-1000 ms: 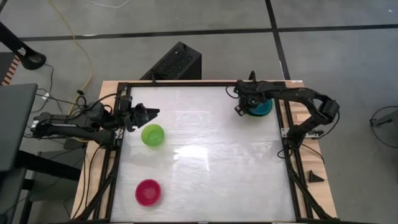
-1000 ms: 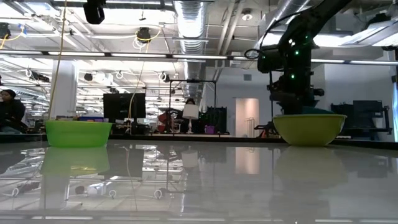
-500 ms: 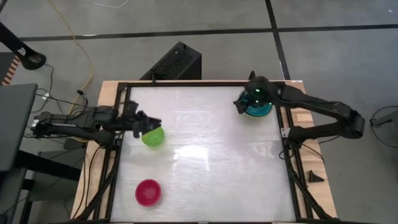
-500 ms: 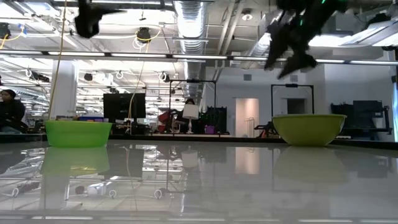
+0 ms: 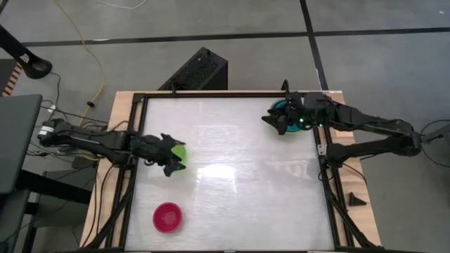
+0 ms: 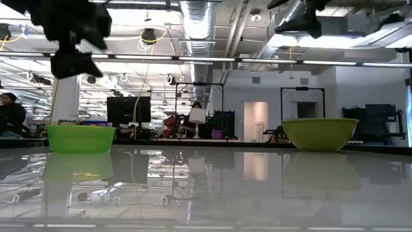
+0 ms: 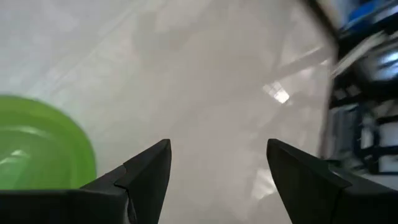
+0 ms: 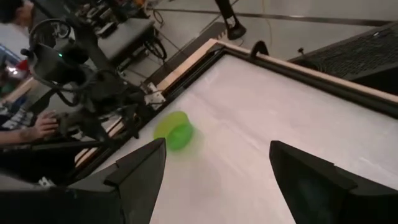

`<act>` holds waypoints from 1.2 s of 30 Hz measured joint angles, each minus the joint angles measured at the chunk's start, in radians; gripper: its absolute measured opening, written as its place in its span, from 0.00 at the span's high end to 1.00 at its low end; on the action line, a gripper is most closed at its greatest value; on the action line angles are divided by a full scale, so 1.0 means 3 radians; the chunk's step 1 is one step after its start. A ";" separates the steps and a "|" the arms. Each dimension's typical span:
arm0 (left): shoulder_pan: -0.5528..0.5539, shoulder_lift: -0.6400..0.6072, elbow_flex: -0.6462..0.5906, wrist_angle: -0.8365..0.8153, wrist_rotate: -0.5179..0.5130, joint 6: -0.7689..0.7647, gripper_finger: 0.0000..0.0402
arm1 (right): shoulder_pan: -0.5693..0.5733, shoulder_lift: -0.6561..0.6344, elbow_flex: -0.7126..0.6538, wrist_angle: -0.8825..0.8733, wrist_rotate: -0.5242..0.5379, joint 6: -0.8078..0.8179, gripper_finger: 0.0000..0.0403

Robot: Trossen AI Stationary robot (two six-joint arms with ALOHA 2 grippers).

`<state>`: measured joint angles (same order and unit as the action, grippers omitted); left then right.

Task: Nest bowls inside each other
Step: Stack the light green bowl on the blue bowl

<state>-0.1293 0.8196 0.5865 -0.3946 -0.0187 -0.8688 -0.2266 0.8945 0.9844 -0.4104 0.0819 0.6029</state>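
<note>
Small lime green round plastic bowl (image 5: 177,153) upright on the white table (image 5: 232,176), partly covered from above by the left pincer (image 5: 171,158); only a slice of rim and inside visible in the left wrist view, just beside 1 finger (image 7: 149,171). Left pincer released, fingers spread, nothing between them. Small magenta round plastic bowl (image 5: 168,217) well apart from the left pincer, nearer the table's front edge, standing alone. Right pincer (image 5: 279,121) released too, fingers wide, empty, raised over the stack at the far right corner. Of that stack, only a sliver of teal bowl (image 5: 283,107) seen from above; olive-green outer bowl (image 6: 320,134) plain in the low view, contents hidden by its wall.
</note>
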 joint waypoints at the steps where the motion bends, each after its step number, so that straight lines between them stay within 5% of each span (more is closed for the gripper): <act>1: -0.0016 0.0110 0.0000 -0.0046 -0.0015 0.0000 0.37 | 0.0026 0.0013 0.0000 -0.0005 0.0001 0.0003 0.21; 14: -0.0051 0.1426 0.0243 -0.0628 -0.0582 -0.0226 0.37 | 0.0224 0.0093 0.0000 0.0042 0.0000 0.0091 0.21; 18: -0.0026 0.1805 0.0361 -0.0789 -0.0492 -0.0132 0.40 | 0.0281 0.0089 0.0000 0.0169 -0.0003 0.0095 0.21; 21: 0.0010 0.2055 0.0403 -0.0743 -0.0229 0.0035 0.51 | 0.0315 0.0089 0.0000 0.0231 -0.0004 0.0095 0.21; 27: 0.0053 0.2177 0.0430 0.0213 0.0252 0.0296 0.94 | 0.0396 0.0089 0.0000 0.0284 -0.0004 0.0116 0.21; 36: 0.0399 0.2182 0.0862 0.1710 0.1050 0.0937 1.00 | 0.0620 0.0087 0.0000 0.0464 -0.0005 0.0200 0.21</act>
<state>-0.0098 1.4742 0.8451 0.1184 0.2963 -0.5876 -0.0406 0.9207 0.9844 -0.2712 0.0803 0.6628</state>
